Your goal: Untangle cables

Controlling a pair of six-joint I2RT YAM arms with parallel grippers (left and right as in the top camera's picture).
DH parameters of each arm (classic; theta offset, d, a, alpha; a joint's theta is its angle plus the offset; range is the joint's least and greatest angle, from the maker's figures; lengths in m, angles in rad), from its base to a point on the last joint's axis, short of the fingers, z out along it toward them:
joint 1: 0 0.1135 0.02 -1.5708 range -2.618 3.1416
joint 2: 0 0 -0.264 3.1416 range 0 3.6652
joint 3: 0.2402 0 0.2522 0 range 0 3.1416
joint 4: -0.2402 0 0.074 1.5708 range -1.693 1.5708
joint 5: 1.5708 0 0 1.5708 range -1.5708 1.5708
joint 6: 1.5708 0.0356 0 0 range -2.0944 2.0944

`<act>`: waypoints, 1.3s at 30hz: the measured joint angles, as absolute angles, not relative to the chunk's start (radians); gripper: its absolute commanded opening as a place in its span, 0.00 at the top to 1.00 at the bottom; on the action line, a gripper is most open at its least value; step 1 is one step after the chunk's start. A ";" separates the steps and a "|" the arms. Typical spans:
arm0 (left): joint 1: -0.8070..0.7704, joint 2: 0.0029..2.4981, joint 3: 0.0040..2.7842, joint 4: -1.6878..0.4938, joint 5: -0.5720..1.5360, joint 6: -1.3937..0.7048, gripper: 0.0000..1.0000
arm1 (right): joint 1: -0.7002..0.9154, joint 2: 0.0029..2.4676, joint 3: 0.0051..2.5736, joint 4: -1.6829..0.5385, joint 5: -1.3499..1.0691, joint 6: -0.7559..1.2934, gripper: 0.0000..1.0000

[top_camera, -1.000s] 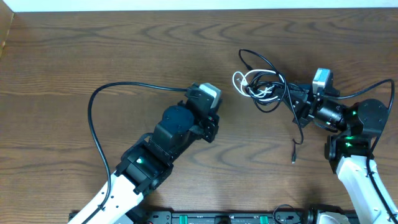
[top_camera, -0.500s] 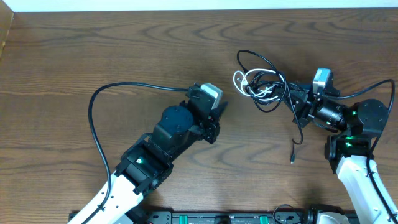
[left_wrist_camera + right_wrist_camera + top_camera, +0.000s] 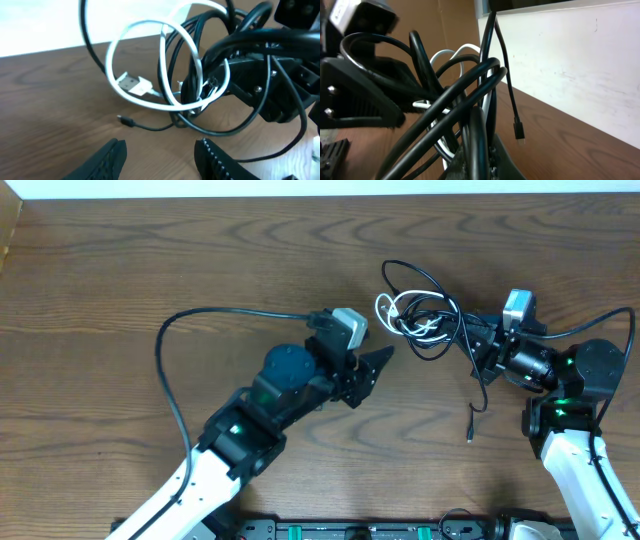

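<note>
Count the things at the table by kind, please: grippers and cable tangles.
Grippers: 2 (left gripper open, right gripper shut on the cables).
Cable tangles: 1 (mostly black, with 1 white cable).
Total: 3.

Counting off now: one wooden table (image 3: 150,260). Two robot arms, left arm (image 3: 240,430) and right arm (image 3: 575,430). Two grippers, left gripper (image 3: 160,145) and right gripper (image 3: 478,340). Two pale camera boxes (image 3: 350,325), one per wrist. On to the cables (image 3: 430,305): one single tangle. One white cable (image 3: 381,307), ending in one white flat plug (image 3: 132,84). Black cords (image 3: 465,80): at least two, quite possibly more, too knotted for a firm number. Small black plug ends (image 3: 472,438): one hanging in the air from overhead, one near the white loop in the left wrist view, one dangling in the right wrist view. Three sightings, maybe not three separate plugs.
</note>
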State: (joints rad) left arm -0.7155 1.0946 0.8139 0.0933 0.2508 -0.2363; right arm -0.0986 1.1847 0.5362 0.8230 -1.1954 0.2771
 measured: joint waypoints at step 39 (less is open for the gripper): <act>-0.728 1.209 0.814 0.332 0.317 -0.358 0.53 | -0.099 1.185 0.536 0.815 -1.196 0.278 0.99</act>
